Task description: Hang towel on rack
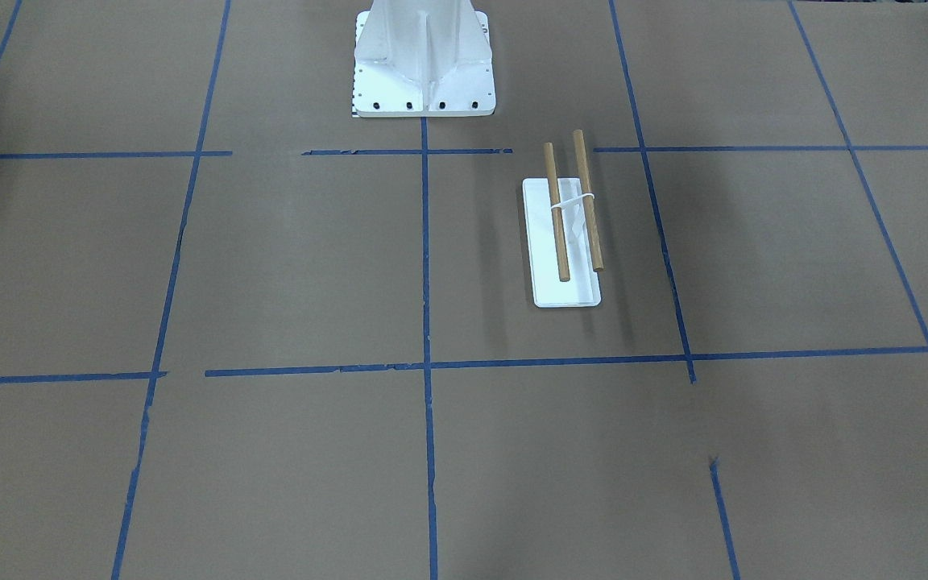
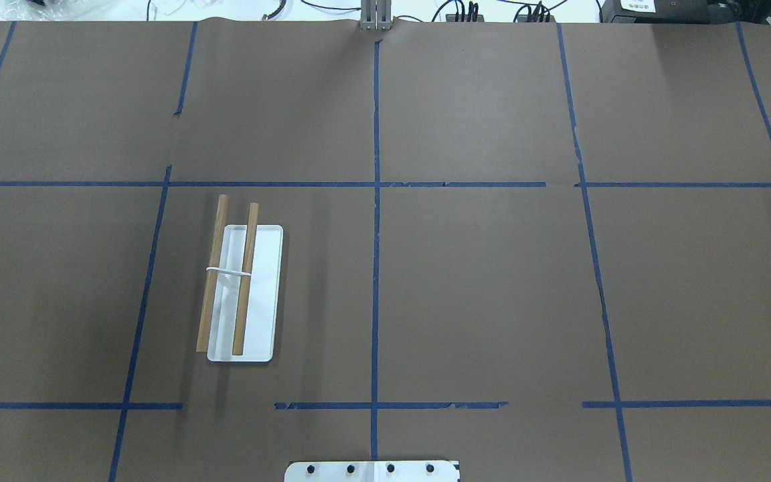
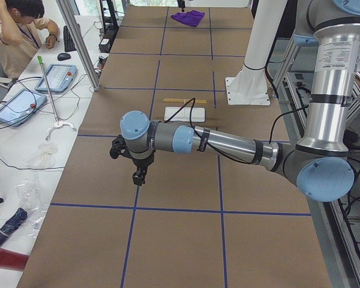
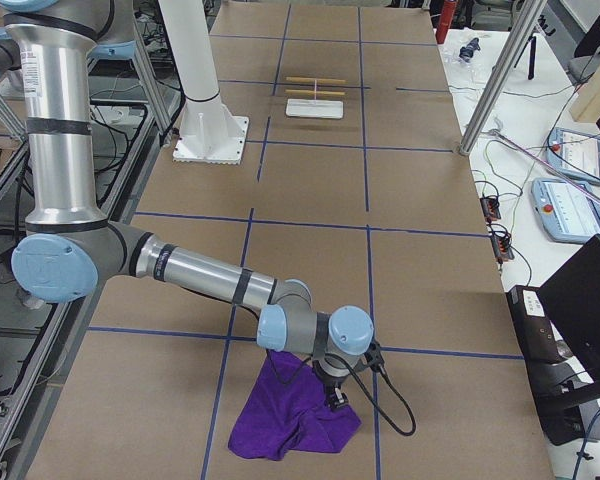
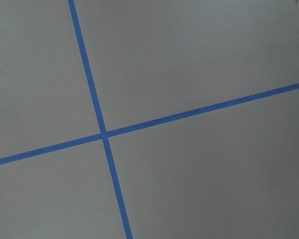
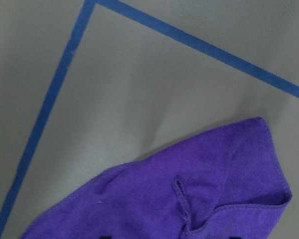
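Note:
The rack has two wooden rods (image 1: 573,211) on a white base (image 1: 566,295); it also shows in the overhead view (image 2: 228,280) and in both side views (image 3: 185,102) (image 4: 315,88). The purple towel (image 4: 285,420) lies crumpled on the table at the robot's right end, far from the rack, and shows in the right wrist view (image 6: 189,194). My right gripper (image 4: 338,398) is low over the towel's edge; it is open. My left gripper (image 3: 139,177) hangs above bare table at the left end; I cannot tell its state.
Brown paper with blue tape lines (image 2: 376,201) covers the table. The robot's white pedestal (image 1: 424,64) stands at the table's middle. An operator (image 3: 18,30) sits at a side desk with tablets (image 3: 18,105) and cables, off the table.

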Tool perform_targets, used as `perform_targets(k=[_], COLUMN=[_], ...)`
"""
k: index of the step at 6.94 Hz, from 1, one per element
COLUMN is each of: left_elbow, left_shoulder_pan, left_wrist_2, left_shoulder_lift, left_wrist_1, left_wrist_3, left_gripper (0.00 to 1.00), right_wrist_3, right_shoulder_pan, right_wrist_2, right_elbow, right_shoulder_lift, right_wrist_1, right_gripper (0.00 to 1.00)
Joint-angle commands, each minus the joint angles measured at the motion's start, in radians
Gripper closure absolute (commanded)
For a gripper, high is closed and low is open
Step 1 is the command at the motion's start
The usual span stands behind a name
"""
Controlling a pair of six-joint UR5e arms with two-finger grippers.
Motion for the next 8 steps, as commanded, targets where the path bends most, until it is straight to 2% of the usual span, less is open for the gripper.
perform_targets(k=[1,5,8], left_elbow=[-0.005,0.001,0.005], left_shoulder_pan=[0.000,0.000,0.000], left_wrist_2=[-0.001,-0.001,-0.001], left_shoulder_lift=[-0.001,-0.001,-0.001], left_wrist_1=[-0.001,-0.001,-0.001], left_wrist_3=[0.000,0.005,0.006], left_gripper=[0.00,0.00,0.00], right_wrist_3=[-0.080,-0.089,-0.089], right_shoulder_pan=[0.023,0.023,0.019], right_wrist_2=[0.030,0.010,-0.079], right_elbow=[-0.171,-0.208,-0.223], right_shoulder_lift=[0.046,0.011,0.025], right_wrist_1=[0.002,0.002,0.002], right_gripper=[0.17,0.22,0.27])
